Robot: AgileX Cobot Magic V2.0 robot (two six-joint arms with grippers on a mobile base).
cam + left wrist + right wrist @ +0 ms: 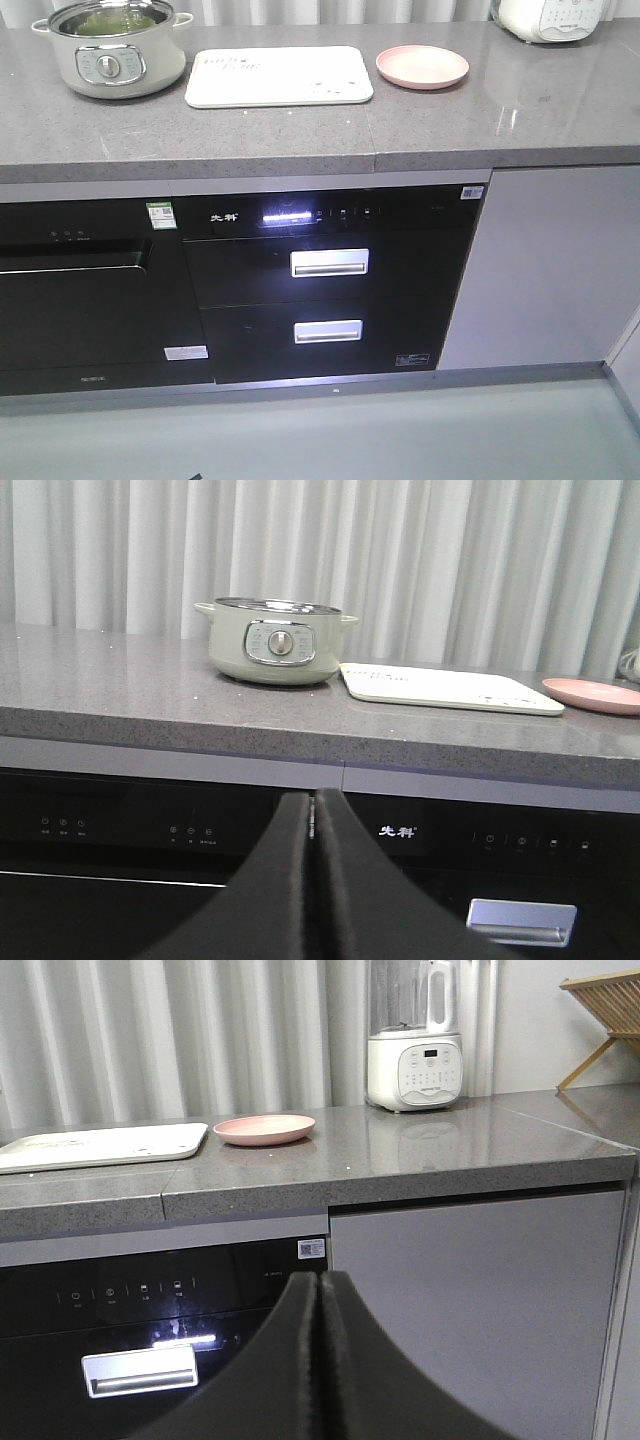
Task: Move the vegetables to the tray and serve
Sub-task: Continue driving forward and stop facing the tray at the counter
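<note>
Closest in, the left gripper [314, 802] has its two dark fingers pressed flat together with nothing between them. The right gripper [320, 1282] is clenched the same way, also empty. Both are held level, above the height of the counter [300, 135] top and in front of it, facing the black appliance front [400, 832]. Ahead of the left gripper, a touch to its left, the pale green pot [275, 640] stands on the counter. The front view looks down into it and shows the vegetables [115, 20] lying inside as a bright green mass; from the wrist only the rim shows. Ahead and to the right of the left gripper, just beside the pot, lies the tray [278, 76], with nothing on it. Past it is the pink plate [422, 66], ahead and slightly left of the right gripper. Farther off to that gripper's right stand a white blender [415, 1045] and a wooden rack [605, 1010], with pale curtains [450, 560] behind everything. I judge the transfer not yet begun, since the greens are in the pot and neither arm is near them. The next move calls for the left arm to rise above the pot, part its fingers and reach down into the pot, clearing the rim and pinching the soft greens gently.
</note>
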